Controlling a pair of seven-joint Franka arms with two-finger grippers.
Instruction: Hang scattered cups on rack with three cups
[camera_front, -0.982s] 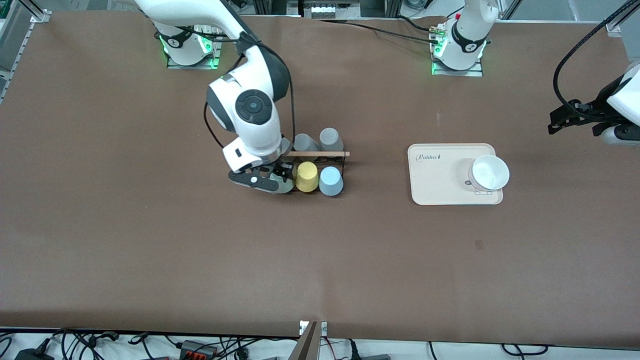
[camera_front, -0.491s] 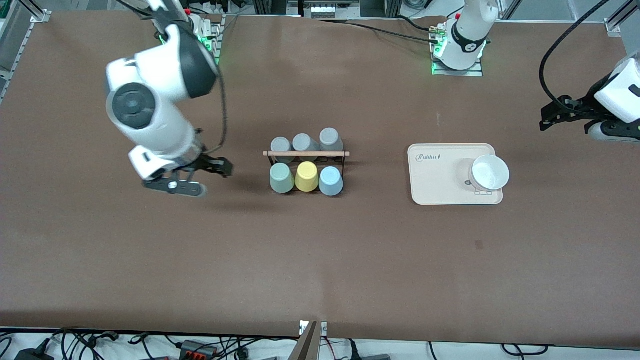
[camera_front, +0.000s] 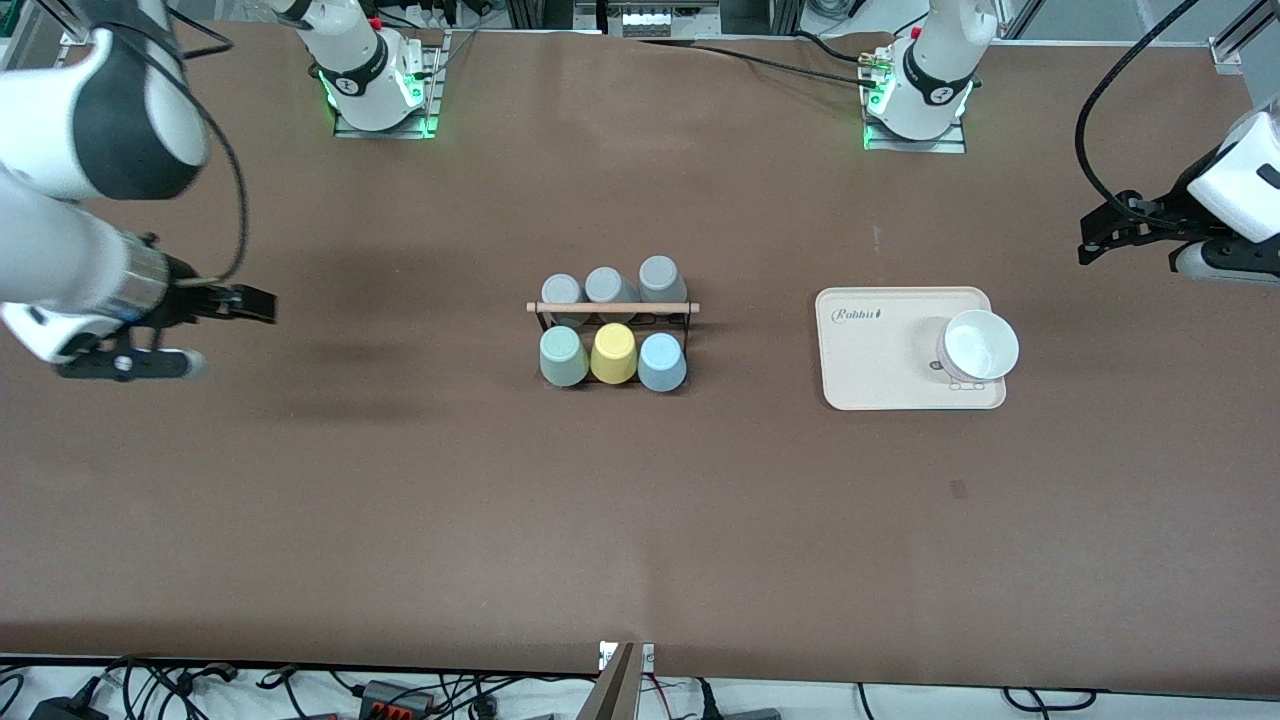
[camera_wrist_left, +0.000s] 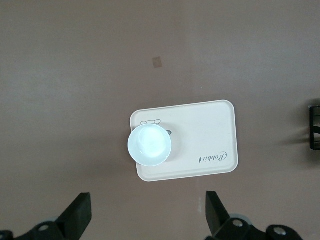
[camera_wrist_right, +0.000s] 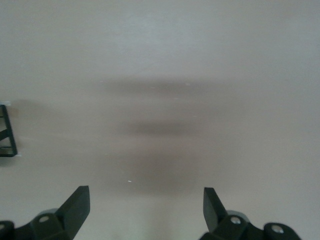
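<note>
The black wire rack (camera_front: 612, 309) with its wooden rod stands mid-table. The sage-green cup (camera_front: 562, 356) and the light blue cup (camera_front: 661, 362) sit upside down on its row nearer the camera, with a yellow cup (camera_front: 613, 352) between them. My right gripper (camera_front: 245, 303) is open and empty, over bare table toward the right arm's end, well apart from the rack. Its wrist view shows spread fingers (camera_wrist_right: 76, 204) and a corner of the rack (camera_wrist_right: 7, 132). My left gripper (camera_front: 1100, 238) is open and empty, over the left arm's end of the table; its wrist view (camera_wrist_left: 147, 215) shows nothing between the fingers.
Three grey cups (camera_front: 606, 285) fill the rack's row farther from the camera. A cream tray (camera_front: 870, 350) with a white bowl (camera_front: 978, 345) lies between the rack and the left arm's end; both show in the left wrist view (camera_wrist_left: 200, 135), (camera_wrist_left: 149, 145).
My right gripper let go of the sage-green cup at the rack and drew away toward the right arm's end of the table. The left gripper shifted slightly.
</note>
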